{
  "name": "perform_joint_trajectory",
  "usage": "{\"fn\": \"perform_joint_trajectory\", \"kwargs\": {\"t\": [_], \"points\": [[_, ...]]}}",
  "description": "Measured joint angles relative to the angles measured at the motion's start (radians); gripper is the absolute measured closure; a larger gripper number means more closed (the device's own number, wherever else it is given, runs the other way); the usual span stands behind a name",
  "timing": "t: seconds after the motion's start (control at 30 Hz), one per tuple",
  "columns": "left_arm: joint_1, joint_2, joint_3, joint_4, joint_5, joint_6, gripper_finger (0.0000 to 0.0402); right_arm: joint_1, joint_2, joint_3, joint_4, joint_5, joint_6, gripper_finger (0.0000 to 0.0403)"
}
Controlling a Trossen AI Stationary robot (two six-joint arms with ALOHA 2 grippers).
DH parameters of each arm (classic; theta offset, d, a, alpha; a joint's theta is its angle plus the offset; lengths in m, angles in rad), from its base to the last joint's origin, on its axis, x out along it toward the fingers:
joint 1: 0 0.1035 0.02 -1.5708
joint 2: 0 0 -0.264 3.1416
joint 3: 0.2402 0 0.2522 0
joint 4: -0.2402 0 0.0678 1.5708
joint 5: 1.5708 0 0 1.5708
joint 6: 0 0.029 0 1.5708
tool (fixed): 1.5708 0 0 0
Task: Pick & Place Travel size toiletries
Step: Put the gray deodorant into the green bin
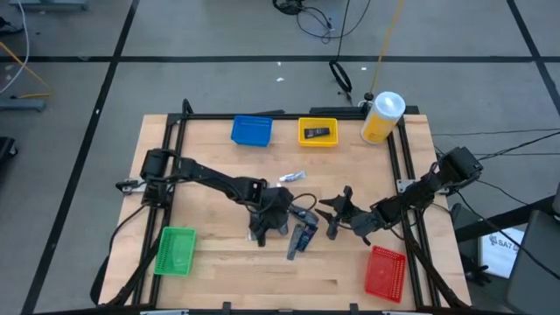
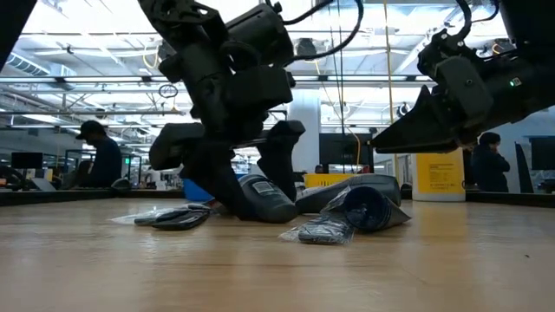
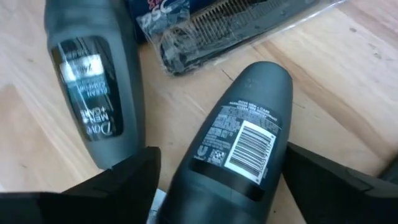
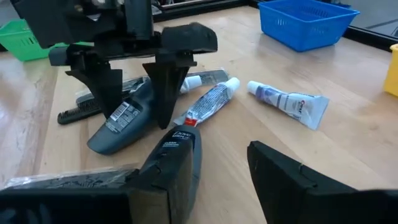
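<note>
1. I see the middle of the table (image 1: 219,267) packed tight: my left pincer (image 1: 265,229) stands open over a dark bottle (image 4: 121,124), one finger on each side.
2. A second dark bottle (image 4: 174,155), two tubes (image 4: 211,102) and a comb (image 4: 78,112) lie close around it, with little room between.
3. My right pincer (image 1: 337,214) sits near.
4. Bins line the edges; bare wood lies along the front.

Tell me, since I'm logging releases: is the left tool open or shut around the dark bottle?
Open. The left tool has its fingers spread on either side of the dark bottle, which lies flat on the table.
</note>
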Motion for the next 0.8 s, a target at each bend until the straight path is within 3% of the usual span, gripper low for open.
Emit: {"fn": "perform_joint_trajectory", "kwargs": {"t": [0.17, 0.3, 0.6, 0.8], "points": [[0.018, -0.004, -0.004, -0.013, 0.088, -0.052, 0.0148, -0.014, 0.0, 0.0, 0.004, 0.0, -0.032, 0.0257], [0.018, -0.004, -0.004, -0.012, 0.09, -0.066, 0.02, -0.026, 0.0, 0.0, 0.005, 0.0, -0.051, 0.0257], [0.005, -0.086, 0.03, -0.023, 0.051, -0.241, 0.0203, -0.029, 0.0, 0.0, 0.007, 0.001, -0.083, 0.0257], [-0.018, -0.235, 0.057, -0.243, 0.045, -0.447, 0.02, -0.061, 0.0, 0.0, 0.007, 0.005, -0.094, 0.0257]]}}
